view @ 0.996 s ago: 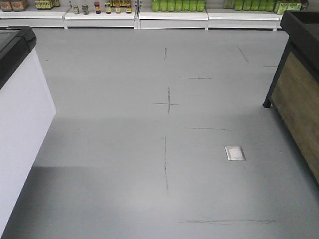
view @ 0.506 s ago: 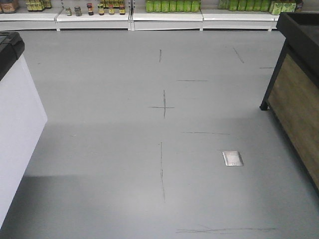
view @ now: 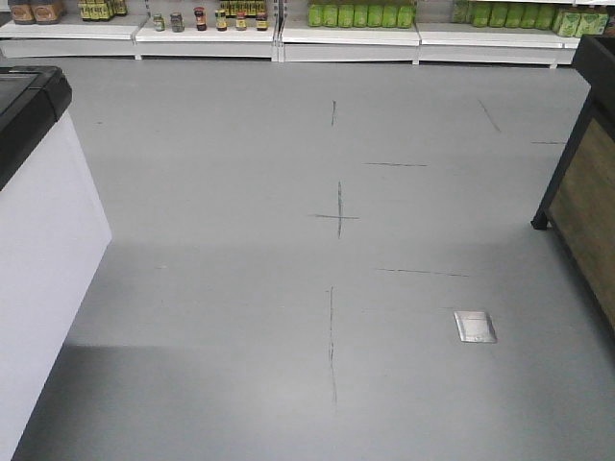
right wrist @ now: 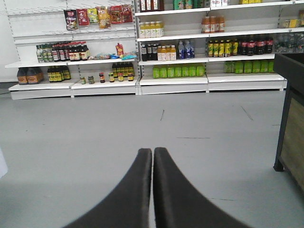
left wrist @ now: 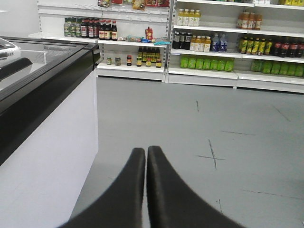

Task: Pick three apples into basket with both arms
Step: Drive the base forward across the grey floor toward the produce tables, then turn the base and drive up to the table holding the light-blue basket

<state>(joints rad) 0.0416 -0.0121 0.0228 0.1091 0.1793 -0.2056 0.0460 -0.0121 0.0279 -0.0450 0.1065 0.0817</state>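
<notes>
Exterior front-facing view: grey floor (view: pixel 221 173) crossed by thin dark marks, a small metal plate (view: pixel 475 327) set in it, a white chest (view: pixel 38 221) with a black top at left, a wood-panelled stand (view: pixel 588 206) at right. My left gripper (left wrist: pixel 146 151) is clenched on nothing, just beside that chest (shelves of bottles (left wrist: pixel 204 61) ahead). My right gripper (right wrist: pixel 152 152) is pressed closed too, empty, above the floor. Where the apples and the basket are, I cannot tell.

Small grocery shop. White shelving (right wrist: pixel 173 81) lines the back wall, stocked with rows of bottled drinks (right wrist: pixel 178 71), jars (right wrist: pixel 101 77) and snack packets (right wrist: pixel 97 15). Black-rimmed white chest freezer (view: pixel 48 240) at left, wood-panelled display stand (view: pixel 586 202) at right, grey floor (view: pixel 240 192) between.
</notes>
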